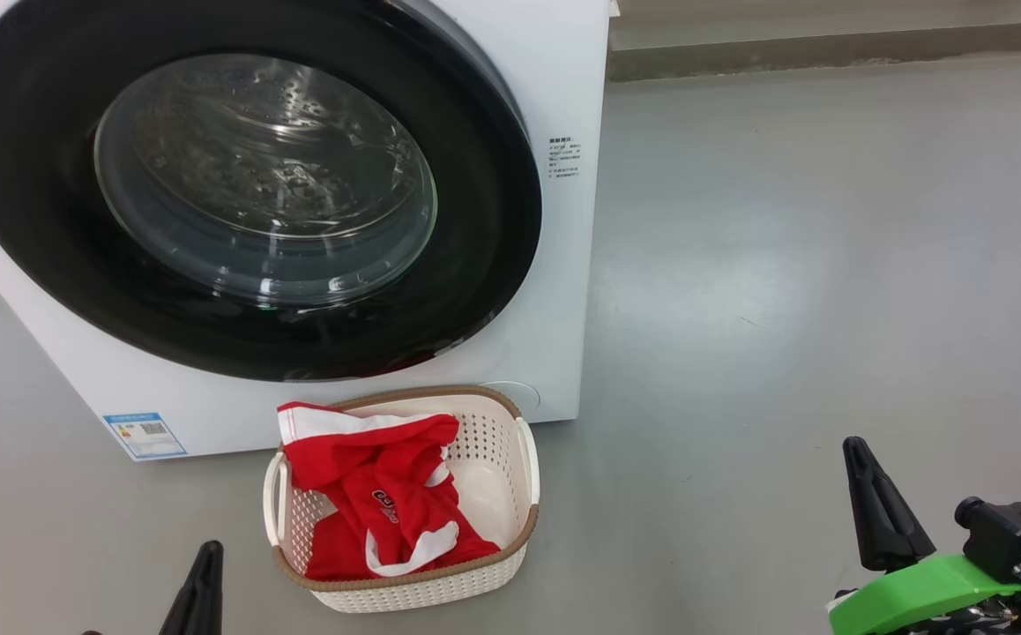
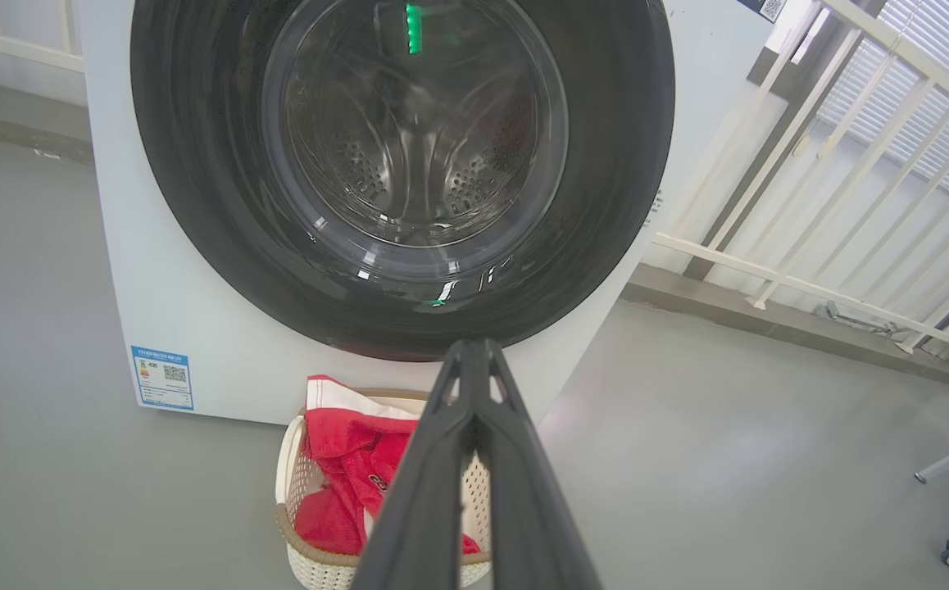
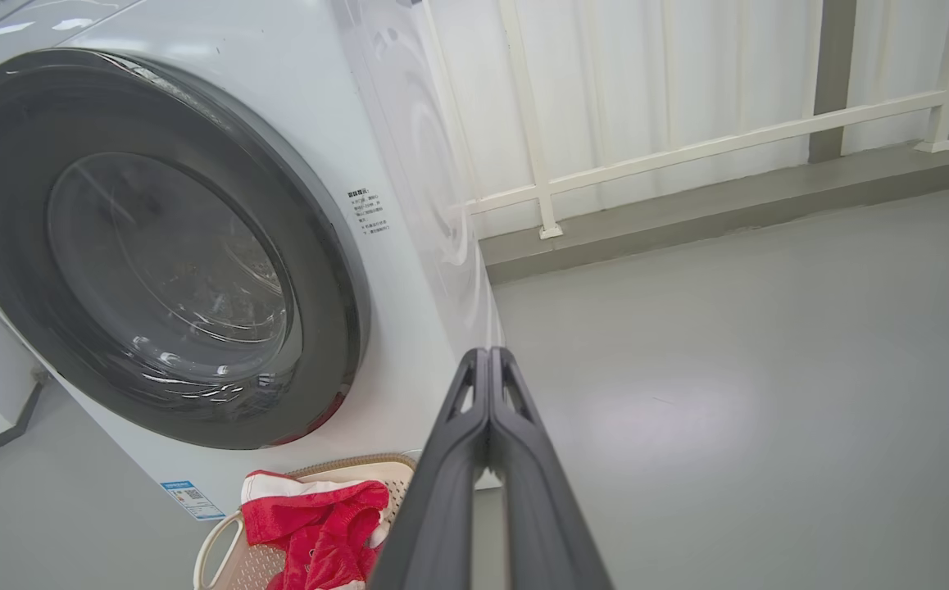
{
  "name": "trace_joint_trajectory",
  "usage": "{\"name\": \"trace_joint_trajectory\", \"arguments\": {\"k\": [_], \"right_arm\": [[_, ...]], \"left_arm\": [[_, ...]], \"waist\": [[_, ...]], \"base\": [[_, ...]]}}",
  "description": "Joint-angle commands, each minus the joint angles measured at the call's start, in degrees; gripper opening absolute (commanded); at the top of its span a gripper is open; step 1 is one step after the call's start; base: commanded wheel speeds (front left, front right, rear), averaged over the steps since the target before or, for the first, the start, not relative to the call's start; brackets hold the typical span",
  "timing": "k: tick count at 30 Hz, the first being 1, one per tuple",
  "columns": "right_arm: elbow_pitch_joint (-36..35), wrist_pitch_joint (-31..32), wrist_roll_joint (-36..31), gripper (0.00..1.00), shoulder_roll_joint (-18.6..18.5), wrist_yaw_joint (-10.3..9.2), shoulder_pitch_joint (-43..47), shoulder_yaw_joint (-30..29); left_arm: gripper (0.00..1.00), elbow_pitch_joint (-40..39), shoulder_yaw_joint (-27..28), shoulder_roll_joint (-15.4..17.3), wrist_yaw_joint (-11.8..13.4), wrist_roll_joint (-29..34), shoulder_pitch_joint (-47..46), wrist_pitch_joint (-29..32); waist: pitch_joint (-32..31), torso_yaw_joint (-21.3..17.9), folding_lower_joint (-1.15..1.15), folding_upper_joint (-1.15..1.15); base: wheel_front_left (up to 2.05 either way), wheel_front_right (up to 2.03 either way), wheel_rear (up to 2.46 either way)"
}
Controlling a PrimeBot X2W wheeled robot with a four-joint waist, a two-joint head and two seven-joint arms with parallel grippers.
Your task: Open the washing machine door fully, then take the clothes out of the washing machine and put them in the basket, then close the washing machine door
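Head view. The washing machine stands on the grey floor, filling the upper left of this view. Its door lies flat against the front panel and appears shut, and the steel drum is visible through the glass. A blue label sits at the lower left of the cabinet. The basket stands on the floor directly in front of the machine, below the door, with its far rim close to the cabinet base. The clothes lie inside the basket. They are red with white trim, and one white-edged band is draped over the far left rim. The left gripper shows at the bottom edge, left of the basket and clear of it. The right gripper shows at the lower right, well apart from the basket. Each presents a single dark point and holds nothing.

Left wrist view. The left gripper's fingers are pressed together, empty, and aimed over the basket toward the door's lower rim. A white railing stands to the right of the machine.

Right wrist view. The right gripper's fingers are closed tip to tip and empty. The basket and clothes lie to their left, and bare floor lies ahead.
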Motion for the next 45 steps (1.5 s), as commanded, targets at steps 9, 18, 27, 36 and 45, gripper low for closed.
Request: {"name": "trace_joint_trajectory", "arguments": {"k": [9, 18, 27, 36, 45], "right_arm": [[-1.3, 1.8, 7.3, 0.00, -0.7, -0.05, -2.7, -0.5], [-1.2, 3.3, 13.2, 0.00, -0.8, -0.07, -3.0, -0.7], [-1.2, 4.9, 19.0, 0.00, -0.9, -0.08, -3.4, -0.9], [-1.1, 6.4, 24.8, 0.00, -0.9, -0.10, -3.8, -1.1], [-1.0, 7.8, 30.0, 0.00, -1.0, -0.11, -4.1, -1.3]], "left_arm": [[0.00, -0.4, 1.3, 0.0, -0.1, -6.3, -3.3, 1.6], [0.00, 0.4, 1.7, -0.4, -0.1, -11.6, -4.2, 3.1], [0.00, 1.1, 2.1, -0.8, -0.1, -16.9, -5.1, 4.6], [0.00, 1.8, 2.5, -1.2, -0.2, -22.2, -6.0, 6.1], [0.00, 2.5, 2.9, -1.6, -0.2, -27.0, -6.7, 7.4]], "waist": [[0.2, 0.1, -0.01, 0.00], [0.3, 0.3, -0.01, 0.00], [0.5, 0.4, -0.01, 0.00], [0.6, 0.5, -0.01, 0.00], [0.7, 0.7, -0.01, 0.00]], "base": [[0.00, 0.00, 0.00], [0.00, 0.00, 0.00], [0.00, 0.00, 0.00], [0.00, 0.00, 0.00], [0.00, 0.00, 0.00]]}}
